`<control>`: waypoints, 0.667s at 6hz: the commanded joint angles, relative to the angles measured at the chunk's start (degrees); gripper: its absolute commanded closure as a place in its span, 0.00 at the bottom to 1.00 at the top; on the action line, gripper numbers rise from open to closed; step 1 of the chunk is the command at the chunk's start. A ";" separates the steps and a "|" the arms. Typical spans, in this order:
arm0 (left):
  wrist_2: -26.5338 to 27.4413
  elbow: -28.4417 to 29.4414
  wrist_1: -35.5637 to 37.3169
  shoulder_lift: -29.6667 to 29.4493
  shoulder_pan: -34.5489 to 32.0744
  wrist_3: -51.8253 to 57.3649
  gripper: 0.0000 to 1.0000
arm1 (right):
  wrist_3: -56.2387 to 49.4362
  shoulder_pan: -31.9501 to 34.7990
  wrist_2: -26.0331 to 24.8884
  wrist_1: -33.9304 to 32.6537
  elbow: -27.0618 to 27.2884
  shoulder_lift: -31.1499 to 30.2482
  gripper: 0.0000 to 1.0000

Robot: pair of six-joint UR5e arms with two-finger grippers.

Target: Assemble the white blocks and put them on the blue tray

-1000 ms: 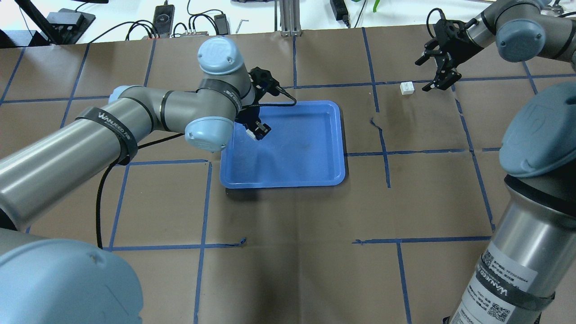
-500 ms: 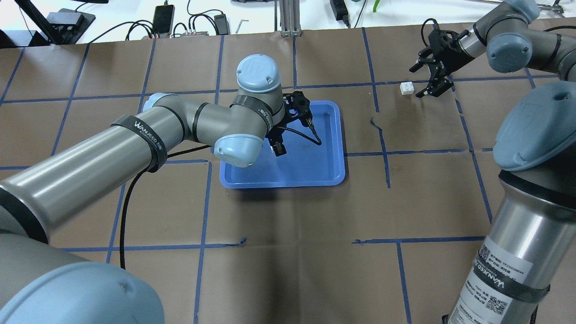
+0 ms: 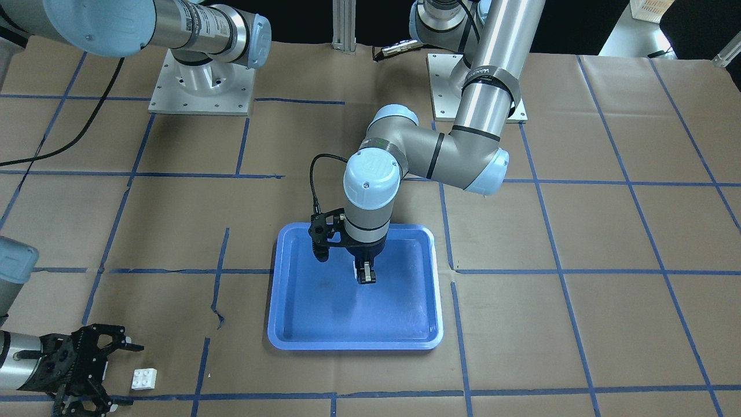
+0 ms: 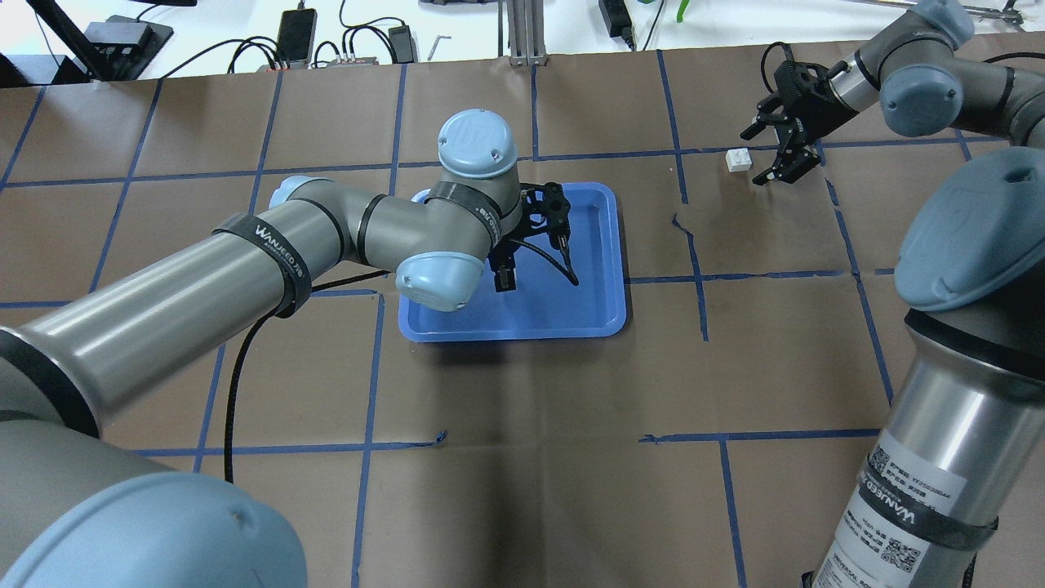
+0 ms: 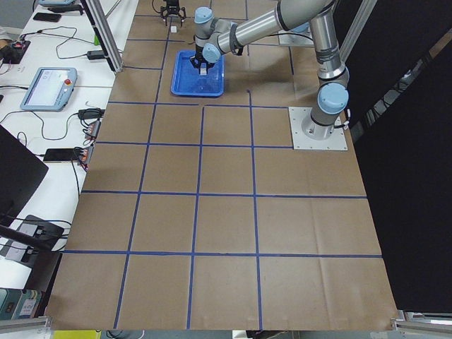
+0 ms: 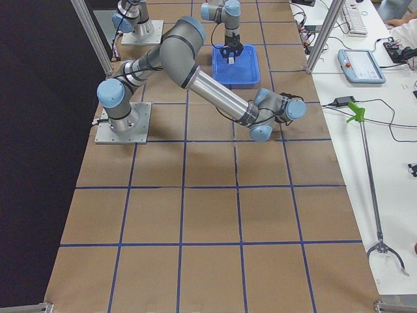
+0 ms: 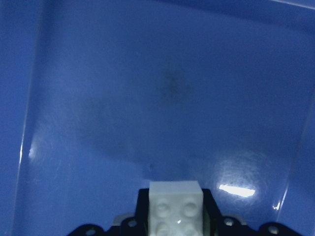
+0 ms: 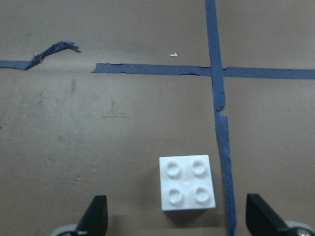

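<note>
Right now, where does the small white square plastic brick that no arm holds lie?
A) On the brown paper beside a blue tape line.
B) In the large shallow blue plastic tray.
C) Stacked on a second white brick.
A: the loose white brick lies studs up on the brown paper beside a blue tape line, well outside the blue tray.

So the table (image 4: 522, 392) is covered edge to edge in brown paper (image 4: 775, 359), with blue tape (image 4: 371, 367) laid out as a big square grid, a bit torn and wrinkly in spots. The blue tray (image 4: 514, 333) sits flat on the paper around the middle. One white block (image 4: 738, 160) lies studs-up on the bare paper, well apart from the tray, just beside a tape line. Two metal base plates (image 3: 168, 104) are bolted down at the robot's side
</note>
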 commanded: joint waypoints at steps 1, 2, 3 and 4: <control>-0.45 -4.06 5.92 -0.29 -0.01 0.45 0.83 | -0.02 0.22 -0.03 -0.73 0.86 -0.16 0.18; -0.45 -4.69 5.95 -0.29 -0.01 0.45 0.75 | -0.19 0.22 0.05 -1.42 0.86 -0.34 0.29; -0.80 -4.70 5.95 -0.46 -0.01 0.45 0.01 | -0.28 0.31 0.06 -2.13 0.86 -0.60 0.34; -0.37 -4.61 5.51 -0.29 -0.01 0.36 0.01 | -0.37 0.31 0.06 -2.13 0.77 -0.60 0.37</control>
